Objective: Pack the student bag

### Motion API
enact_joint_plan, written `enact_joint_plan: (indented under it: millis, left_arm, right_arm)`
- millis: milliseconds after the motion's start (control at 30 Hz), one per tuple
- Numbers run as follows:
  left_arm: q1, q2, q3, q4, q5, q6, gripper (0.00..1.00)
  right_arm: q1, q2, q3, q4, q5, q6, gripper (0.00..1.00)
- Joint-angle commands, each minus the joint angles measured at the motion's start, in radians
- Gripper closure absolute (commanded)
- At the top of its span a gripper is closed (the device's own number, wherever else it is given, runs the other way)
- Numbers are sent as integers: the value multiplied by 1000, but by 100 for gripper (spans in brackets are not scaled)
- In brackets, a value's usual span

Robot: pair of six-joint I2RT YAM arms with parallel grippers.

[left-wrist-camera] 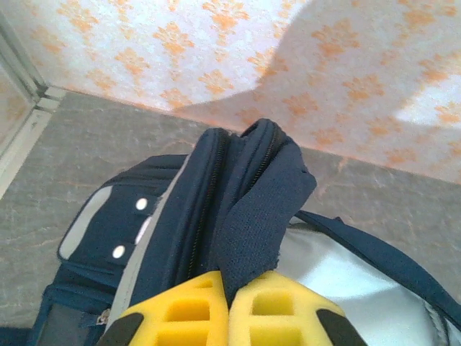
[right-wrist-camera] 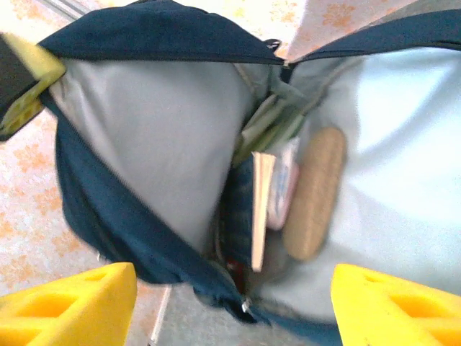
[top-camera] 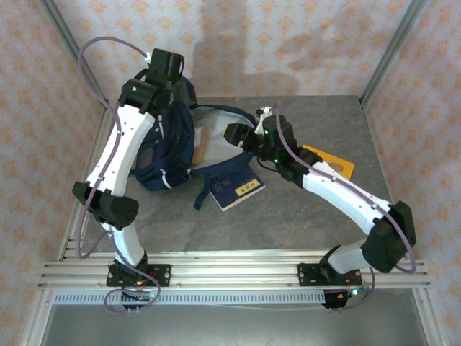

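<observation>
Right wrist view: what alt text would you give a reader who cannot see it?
The student bag gapes open, showing pale lining, a book on edge and a tan oval object inside. The right end effector is open, its yellow fingers in the bottom corners.

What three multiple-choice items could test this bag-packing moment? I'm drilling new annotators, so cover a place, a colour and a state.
1. Where is the blue book? A) on the table beside the student bag B) inside the bag C) in a gripper
2. What colour are the fingers of the right gripper? A) black B) yellow C) white
3. What is the left gripper doing? A) hanging open B) holding a pen C) pinching the bag's rim
Answers: 1 A, it lies flat on the grey tabletop; 2 B, yellow pads frame the right wrist view; 3 C, navy fabric is clamped between its fingers.
</observation>
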Motion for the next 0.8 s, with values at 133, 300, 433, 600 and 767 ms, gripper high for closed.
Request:
enact_joint_plan:
  millis: [133,300,433,600,767]
  left_arm:
    - [39,154,69,101,-34,36,100]
    - [19,220,5,125,151,-7,100]
    - [-34,202,-102,149,329,23,79]
    - [-127,107,-296,138,411,103,37]
    - [-226,34,-512,185,417,132,33]
  right_arm:
    - [-23,-135,-163,-181,37,-37,42]
    - [-33,-222,-248,-269,56,-50,56]
    - [-38,-293,-303,-341,98,-59,60]
    - [-39,-388,-367,-417,166,-67,59]
    - [-44,-445,-419,-452,197,-48,58]
